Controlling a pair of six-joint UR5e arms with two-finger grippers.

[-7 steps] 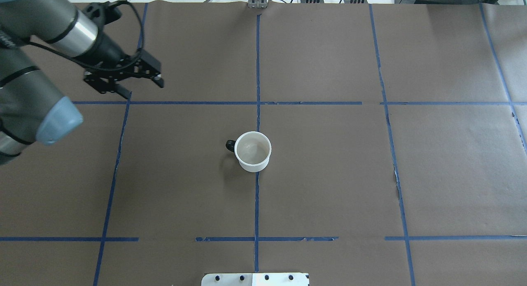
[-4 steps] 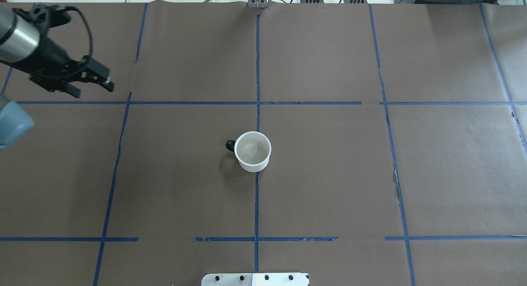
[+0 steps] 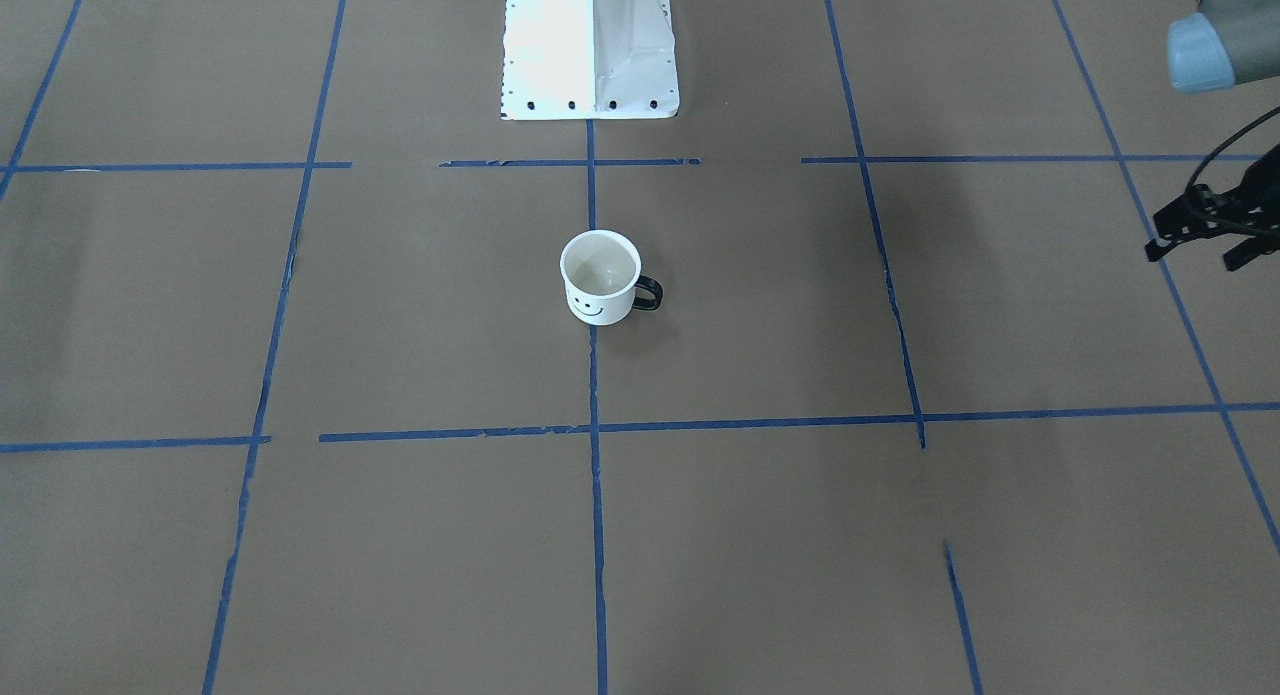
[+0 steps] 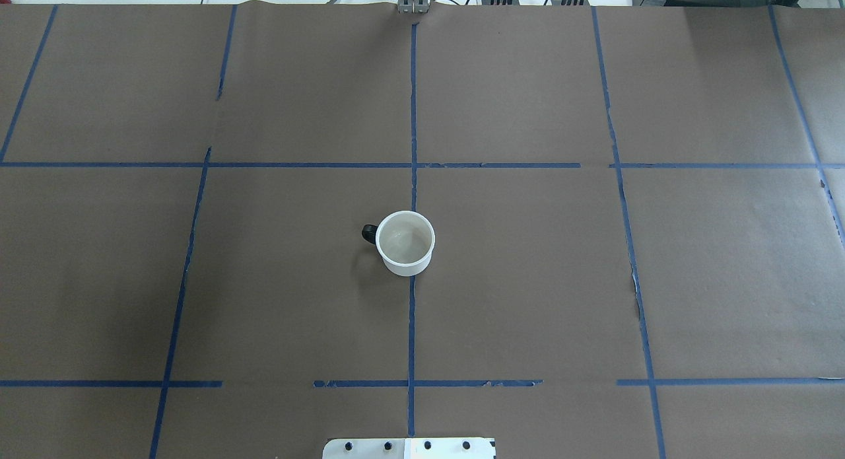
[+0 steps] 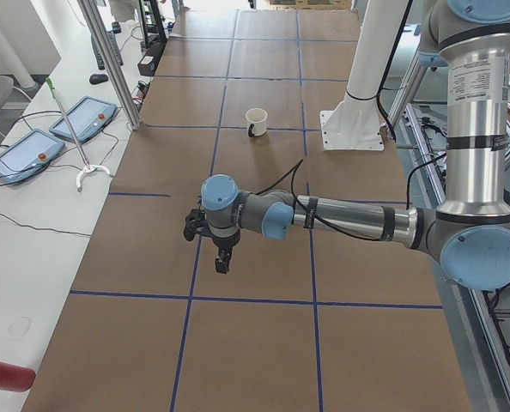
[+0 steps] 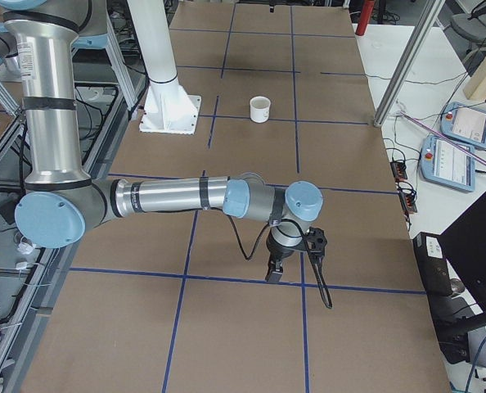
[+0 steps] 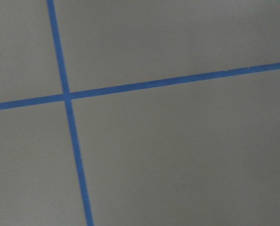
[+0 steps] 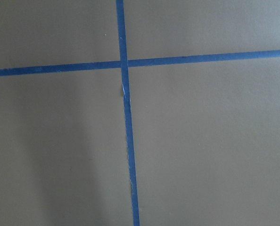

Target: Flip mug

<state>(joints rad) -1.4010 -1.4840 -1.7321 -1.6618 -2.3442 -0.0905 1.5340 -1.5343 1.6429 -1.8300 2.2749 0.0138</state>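
The mug (image 4: 405,242) is white with a black handle and stands upright, mouth up, on the tape line at the table's middle. Its smiley face shows in the front-facing view (image 3: 598,278), with the handle toward the robot's left. My left gripper (image 3: 1195,255) is open and empty at that view's right edge, far from the mug, and is outside the overhead view. It also shows in the exterior left view (image 5: 218,259). My right gripper (image 6: 274,270) shows only in the exterior right view, far from the mug (image 6: 260,108); it is open.
Brown paper with a blue tape grid (image 4: 413,165) covers the table. The robot's white base plate (image 4: 409,448) sits at the near edge behind the mug. Tablets (image 5: 85,118) and cables lie on the white bench beyond the far edge.
My left arm has swung to the left, out of the overhead view, with its gripper still open. The mug has not moved.
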